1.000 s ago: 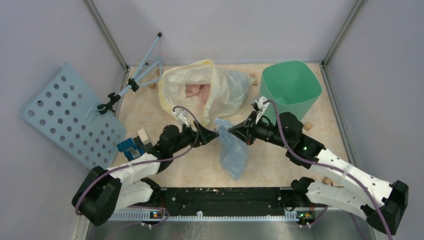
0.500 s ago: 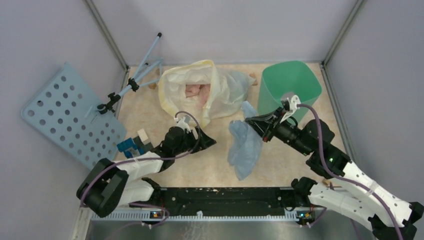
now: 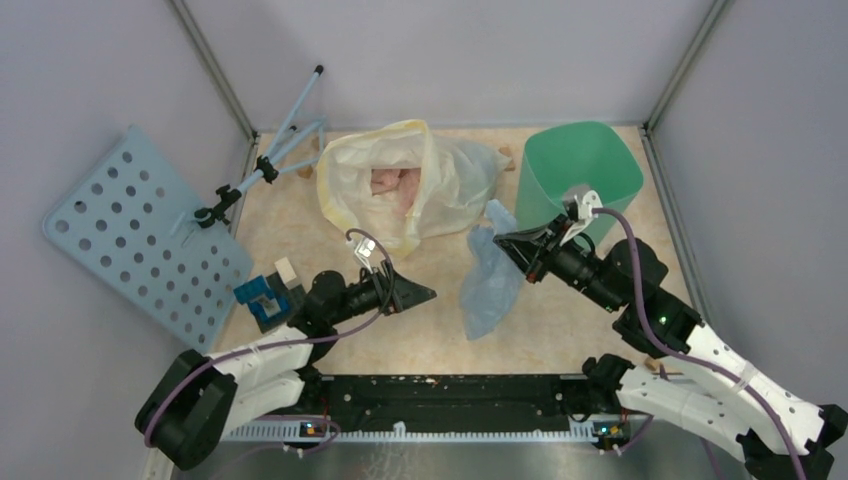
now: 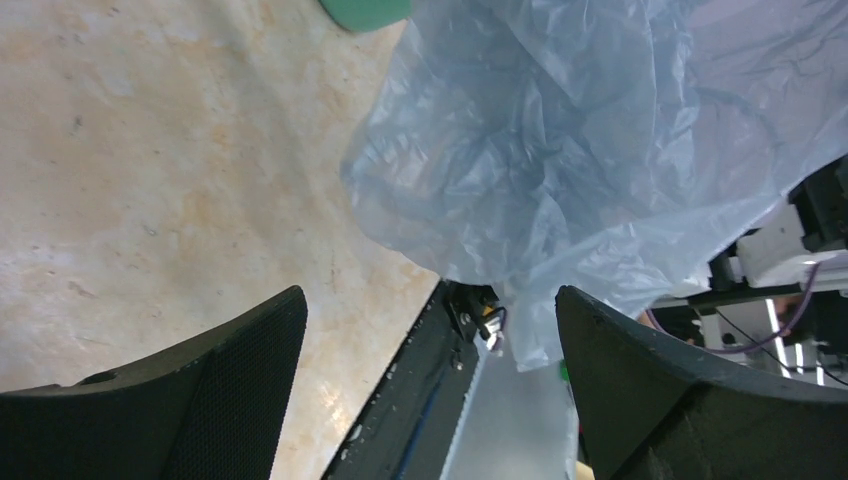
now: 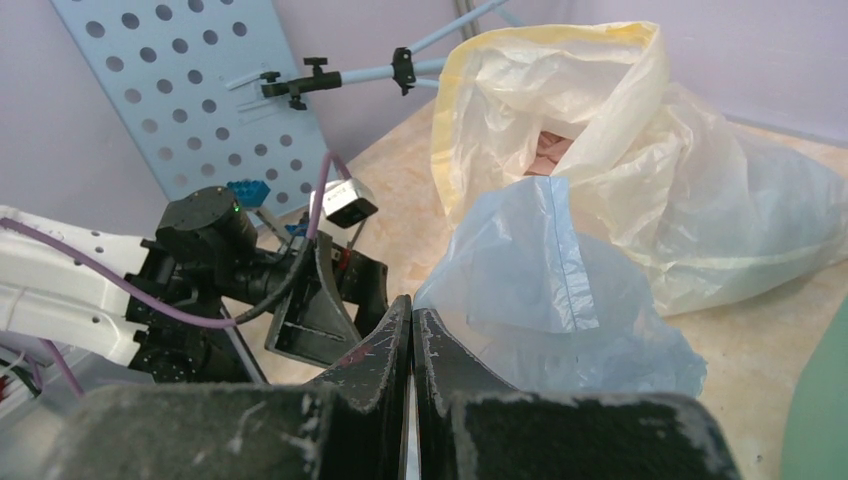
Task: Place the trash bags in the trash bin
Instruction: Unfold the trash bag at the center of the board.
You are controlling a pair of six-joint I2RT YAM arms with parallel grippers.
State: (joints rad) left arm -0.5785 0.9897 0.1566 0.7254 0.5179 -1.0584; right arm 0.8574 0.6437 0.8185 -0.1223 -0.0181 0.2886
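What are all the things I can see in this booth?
trash bag: one, see-through pale blue, mid-table, hanging from the right gripper
trash bin: one, mint green, far right corner
whitish bag: one, yellow-rimmed, far centre, something pink inside
perforated board: one, pale blue, against the left wall
clamp stand: one, light-blue rods with black clamps, far left
blue block: one, blue with a white piece, near left, beside the left arm
table: one, beige marbled, under everything
left gripper: one, black, open and empty, left of the trash bag
right gripper: one, black, shut on the trash bag, just in front of the trash bin
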